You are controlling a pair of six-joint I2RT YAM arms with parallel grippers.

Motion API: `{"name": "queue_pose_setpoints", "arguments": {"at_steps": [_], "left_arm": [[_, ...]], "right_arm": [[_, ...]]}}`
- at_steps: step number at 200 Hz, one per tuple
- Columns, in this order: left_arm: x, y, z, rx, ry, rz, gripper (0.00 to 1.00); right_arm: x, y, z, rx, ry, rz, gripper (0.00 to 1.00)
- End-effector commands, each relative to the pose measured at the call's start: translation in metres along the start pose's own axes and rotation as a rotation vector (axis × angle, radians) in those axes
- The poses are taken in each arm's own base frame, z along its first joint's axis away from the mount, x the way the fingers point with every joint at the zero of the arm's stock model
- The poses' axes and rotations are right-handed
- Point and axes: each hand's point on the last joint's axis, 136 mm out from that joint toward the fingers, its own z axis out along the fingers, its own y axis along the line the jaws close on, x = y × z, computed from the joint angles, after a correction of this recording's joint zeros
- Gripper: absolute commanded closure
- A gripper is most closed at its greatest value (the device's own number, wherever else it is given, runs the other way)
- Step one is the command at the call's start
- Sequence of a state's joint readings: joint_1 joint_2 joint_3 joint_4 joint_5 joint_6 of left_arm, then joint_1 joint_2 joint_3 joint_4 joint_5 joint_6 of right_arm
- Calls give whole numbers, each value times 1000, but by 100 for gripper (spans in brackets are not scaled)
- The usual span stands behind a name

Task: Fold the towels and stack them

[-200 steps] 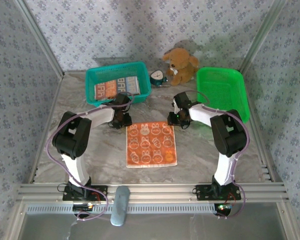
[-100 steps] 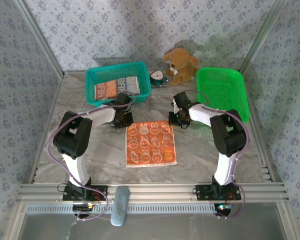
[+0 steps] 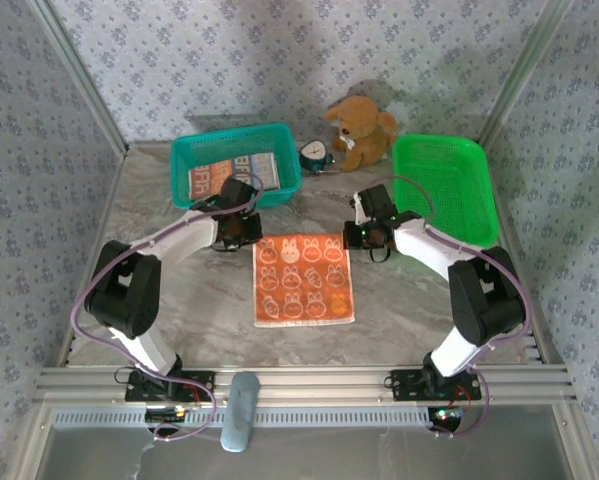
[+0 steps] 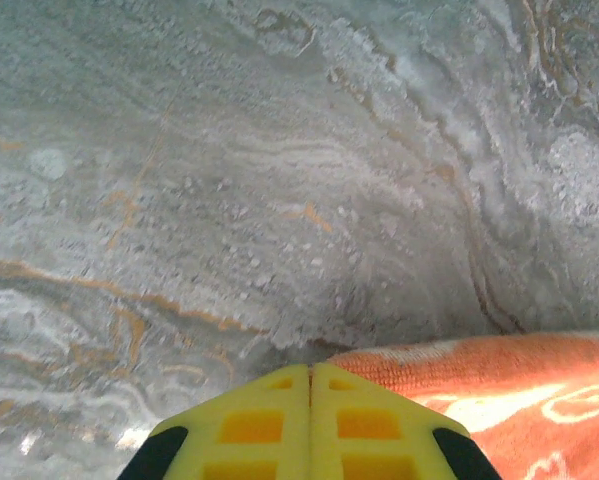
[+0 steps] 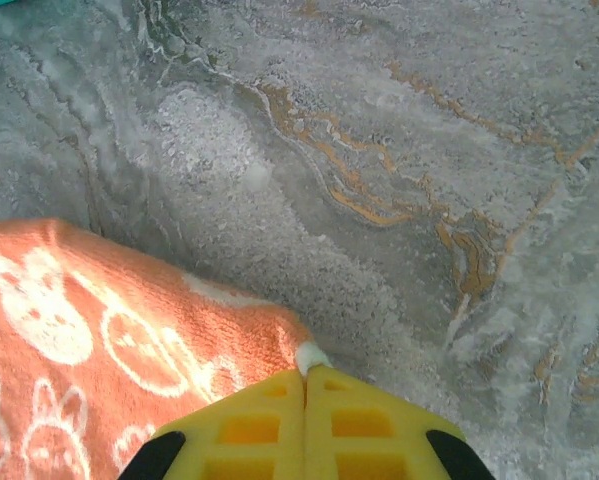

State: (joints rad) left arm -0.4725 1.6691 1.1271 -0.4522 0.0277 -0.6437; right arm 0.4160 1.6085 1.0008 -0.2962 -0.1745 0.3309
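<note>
My fingers [image 5: 244,430] are looking like matt yellow plastic. The orange towel [image 5: 109,320] is showing looped, fuzzy cloth. The table [image 5: 399,150] is looking grainy and stone-veined. At one o'clock, the green basket [image 3: 444,185] is gleaming as glossy plastic.

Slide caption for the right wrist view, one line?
Yellow fingers of the right gripper shut on a corner of the orange rabbit-print towel, over the grey marbled table.

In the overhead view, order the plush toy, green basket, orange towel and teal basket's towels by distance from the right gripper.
1. Orange towel, corner at the right gripper.
2. Green basket, right side.
3. Plush toy, at the back.
4. Teal basket's towels, back left.
</note>
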Motion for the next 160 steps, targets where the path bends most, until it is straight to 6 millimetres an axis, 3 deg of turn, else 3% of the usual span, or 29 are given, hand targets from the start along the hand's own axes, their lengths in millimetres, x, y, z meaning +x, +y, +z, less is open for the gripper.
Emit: {"name": "queue_pose_setpoints", "arguments": {"at_steps": [1, 30, 66, 72, 83, 95, 105, 132, 160], "left_arm": [[9, 0, -10, 9, -35, 29, 100], [22, -2, -21, 16, -89, 55, 100], [65, 3, -31, 19, -136, 61, 100], [74, 5, -32, 11, -142, 69, 99], [89, 9, -36, -5, -146, 71, 80], [100, 10, -39, 7, -131, 61, 61], [104, 12, -43, 8, -121, 49, 56], [101, 11, -52, -8, -112, 40, 56], [97, 7, -45, -22, -75, 20, 59]], "right_arm": [[9, 0, -8, 14, -32, -46, 100], [25, 1, -16, 21, -61, -62, 100], [65, 8, -29, 42, -111, -97, 100], [71, 8, -31, 45, -116, -96, 90], [83, 8, -33, 40, -115, -81, 64], [88, 9, -37, 29, -116, -62, 59], [89, 10, -39, 22, -112, -47, 57], [84, 12, -40, 31, -81, -25, 57], [81, 16, -31, 15, -15, 7, 63]]}}
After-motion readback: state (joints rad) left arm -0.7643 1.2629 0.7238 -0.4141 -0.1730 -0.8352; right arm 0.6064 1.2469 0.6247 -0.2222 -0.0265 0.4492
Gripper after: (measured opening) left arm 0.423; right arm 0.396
